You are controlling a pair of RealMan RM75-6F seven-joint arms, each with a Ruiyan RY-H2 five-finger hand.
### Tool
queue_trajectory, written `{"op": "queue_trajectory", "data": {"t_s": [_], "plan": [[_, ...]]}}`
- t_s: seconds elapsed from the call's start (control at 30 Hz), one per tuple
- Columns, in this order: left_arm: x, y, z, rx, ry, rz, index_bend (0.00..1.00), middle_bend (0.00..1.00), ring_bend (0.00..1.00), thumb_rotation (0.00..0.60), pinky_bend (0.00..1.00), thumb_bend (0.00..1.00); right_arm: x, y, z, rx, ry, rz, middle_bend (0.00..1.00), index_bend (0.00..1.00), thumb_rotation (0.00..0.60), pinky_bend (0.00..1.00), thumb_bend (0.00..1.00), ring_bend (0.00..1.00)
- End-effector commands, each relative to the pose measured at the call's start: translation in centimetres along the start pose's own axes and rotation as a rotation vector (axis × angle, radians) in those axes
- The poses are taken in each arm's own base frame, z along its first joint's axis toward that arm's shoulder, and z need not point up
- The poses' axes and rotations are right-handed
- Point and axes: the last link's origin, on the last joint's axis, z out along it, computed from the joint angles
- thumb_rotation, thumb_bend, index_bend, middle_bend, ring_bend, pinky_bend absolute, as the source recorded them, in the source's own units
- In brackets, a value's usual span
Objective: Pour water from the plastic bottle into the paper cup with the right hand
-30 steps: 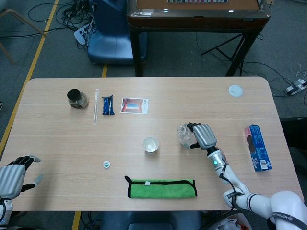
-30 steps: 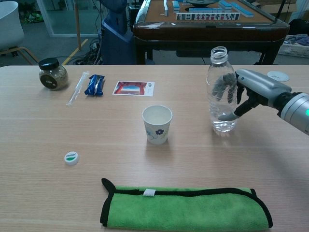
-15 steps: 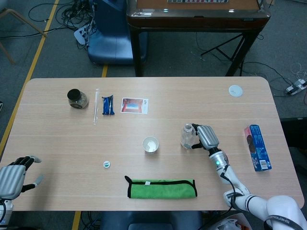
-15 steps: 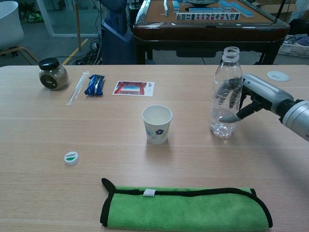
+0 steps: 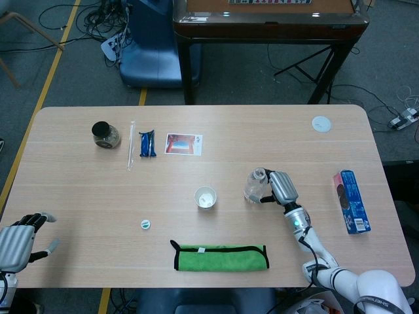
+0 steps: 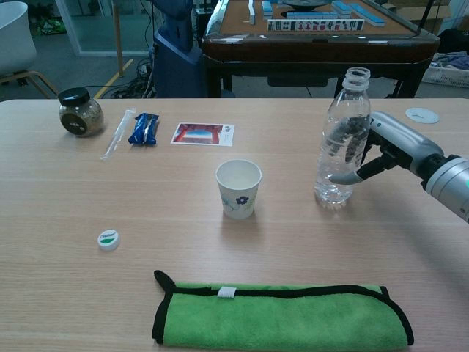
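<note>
- R hand (image 6: 399, 147) grips uncapped plastic bottle (image 6: 338, 143), tilted slightly right, on the table.
- Paper cup (image 6: 238, 188) upright, left of bottle.
- L hand (image 5: 16, 243) empty, fingers spread.

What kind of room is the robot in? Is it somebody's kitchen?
Probably not a kitchen; it looks more like a lab or workshop room. Loose cables lie on the grey floor, yellow tape lines mark it, and a mahjong table stands behind the wooden table.
</note>
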Motion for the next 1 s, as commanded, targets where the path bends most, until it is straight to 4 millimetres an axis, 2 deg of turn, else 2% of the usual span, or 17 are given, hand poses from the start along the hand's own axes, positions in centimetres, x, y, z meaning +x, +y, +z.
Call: {"op": "queue_trajectory", "data": {"t_s": [0.03,0.17,0.33,0.43,0.57,0.77,1.0], "plan": [[0.0,0.0,0.0,-0.001,0.0,0.001,0.37,0.33,0.32,0.6,0.5,0.23,-0.1,0.2,0.0,-0.001,-0.01,-0.005,0.58,0.57,0.6,0.52,0.2,0.48],[0.0,0.0,0.0,-0.001,-0.001,0.002,0.37,0.33,0.32,0.6,0.51,0.23,-0.1,0.3,-0.1,-0.003,-0.029,-0.012,0.54,0.57,0.6,0.52,0.17,0.44],[0.0,0.0,0.0,-0.001,0.0,0.001,0.37,0.33,0.32,0.6,0.51,0.23,-0.1,0.5,-0.2,-0.005,-0.045,-0.023,0.46,0.52,0.6,0.52,0.14,0.38],[0.0,0.0,0.0,-0.002,0.0,0.001,0.38,0.33,0.32,0.6,0.51,0.23,0.0,0.6,-0.3,-0.002,-0.051,-0.028,0.41,0.46,0.6,0.52,0.08,0.33],[0.0,0.0,0.0,-0.003,0.001,0.001,0.38,0.33,0.32,0.6,0.51,0.23,0.2,0.6,-0.4,0.001,-0.06,-0.039,0.33,0.33,0.6,0.46,0.01,0.26],[-0.1,0.0,0.0,-0.005,-0.002,0.005,0.38,0.33,0.32,0.6,0.51,0.23,0.9,0.7,-0.7,0.009,-0.055,-0.064,0.25,0.26,0.6,0.39,0.0,0.19],[-0.2,0.0,0.0,-0.004,-0.005,0.01,0.38,0.33,0.32,0.6,0.51,0.23,2.3,0.7,-1.4,0.015,-0.041,-0.102,0.22,0.22,0.6,0.37,0.0,0.17]]}}
